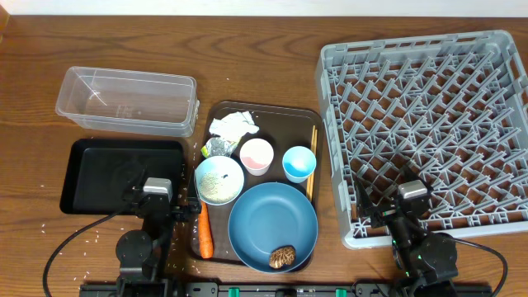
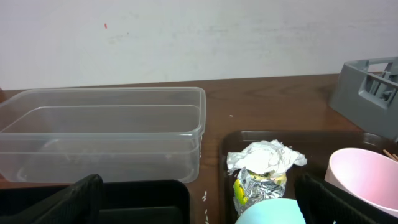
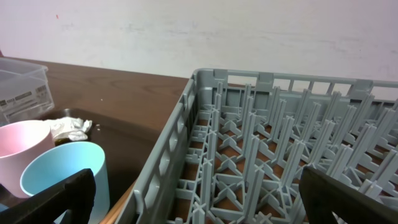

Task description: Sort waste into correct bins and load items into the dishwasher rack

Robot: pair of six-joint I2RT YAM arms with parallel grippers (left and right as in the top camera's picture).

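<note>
Your left gripper [image 1: 157, 191] stands wide and empty. Its black fingers [image 2: 71, 200] are cut off at the lower corners of the left wrist view, and from overhead its body covers the lower right corner of the shallow black rectangular tray [image 1: 91, 165] at left. Your right gripper [image 1: 410, 198] is just as wide and holds nothing, hiding part of the lower edge of the large square grey plastic rack [image 1: 328, 124] at right. Between them lies the flat brown serving tray [image 1: 272, 111]. On it are:

- an orange carrot [image 1: 205, 231]
- a white bowl [image 1: 219, 179], contents too speckled to make out
- a large blue plate [image 1: 268, 219] carrying a brown food lump [image 1: 282, 257]
- a small pink cup [image 1: 256, 155]
- a small light-blue cup [image 1: 299, 162], which overlaps the thin wooden chopsticks [image 1: 313, 161]
- crumpled white paper [image 1: 233, 124], partly over a silvery wrapper [image 1: 218, 147]

The clear plastic rectangular tub [image 1: 128, 99] sits at upper left.
</note>
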